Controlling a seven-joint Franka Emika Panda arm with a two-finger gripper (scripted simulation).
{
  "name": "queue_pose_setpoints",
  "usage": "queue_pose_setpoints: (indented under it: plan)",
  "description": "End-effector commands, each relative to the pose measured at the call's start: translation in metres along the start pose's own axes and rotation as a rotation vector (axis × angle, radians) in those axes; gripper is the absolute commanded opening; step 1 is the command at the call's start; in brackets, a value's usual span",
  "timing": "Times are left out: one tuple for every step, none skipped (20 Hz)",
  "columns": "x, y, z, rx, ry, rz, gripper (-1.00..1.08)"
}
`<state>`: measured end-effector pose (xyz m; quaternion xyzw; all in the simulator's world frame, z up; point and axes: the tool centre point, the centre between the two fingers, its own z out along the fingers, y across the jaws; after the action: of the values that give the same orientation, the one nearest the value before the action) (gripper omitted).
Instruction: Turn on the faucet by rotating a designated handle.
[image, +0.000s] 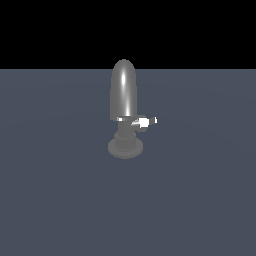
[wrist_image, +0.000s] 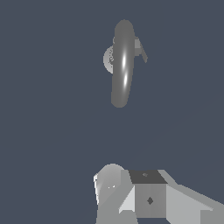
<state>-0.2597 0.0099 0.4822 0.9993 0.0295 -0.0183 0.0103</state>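
Note:
The faucet is a grey shiny bullet-shaped body on a ribbed neck and a round flat base, standing on the dark grey floor in the middle of the exterior view. The handle is a short silvery-white bar sticking out from the neck toward the exterior view's right. The wrist view looks down on the faucet with the handle beside it. Only grey-white parts of my gripper show at that picture's edge, well apart from the faucet. The frames do not show how its jaws stand. The arm is out of the exterior view.
The flat dark grey floor spreads all around the faucet. A black background lies beyond its far edge. No other objects show.

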Motion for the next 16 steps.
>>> queue_pose_setpoints:
  plan:
    - [0.0, 0.0, 0.0, 0.0, 0.0, 0.0, -1.0]
    - [0.0, 0.0, 0.0, 0.0, 0.0, 0.0, -1.0]
    - [0.0, 0.0, 0.0, 0.001, -0.002, 0.001, -1.0]
    - [0.001, 0.0, 0.0, 0.002, -0.003, 0.003, -1.0]
    - [0.002, 0.0, 0.0, 0.003, -0.006, 0.005, -1.0]
    - [0.003, -0.001, 0.0, 0.004, -0.01, 0.008, -1.0]
    - [0.004, -0.001, 0.0, 0.006, -0.014, 0.012, -1.0]
    - [0.006, -0.001, 0.0, 0.009, -0.019, 0.017, -1.0]
    - [0.007, -0.002, 0.0, 0.011, -0.025, 0.022, -1.0]
    - [0.009, -0.002, 0.0, 0.014, -0.031, 0.028, -1.0]
    - [0.012, -0.003, -0.001, 0.017, -0.039, 0.034, -1.0]
    - [0.014, -0.003, -0.001, 0.021, -0.047, 0.041, -1.0]
    - [0.017, -0.004, -0.001, 0.025, -0.056, 0.049, -1.0]
    - [0.02, -0.004, -0.001, 0.03, -0.066, 0.058, -1.0]
    - [0.023, -0.005, -0.001, 0.035, -0.076, 0.067, -1.0]
    - [0.027, -0.005, -0.001, 0.04, -0.088, 0.077, -1.0]
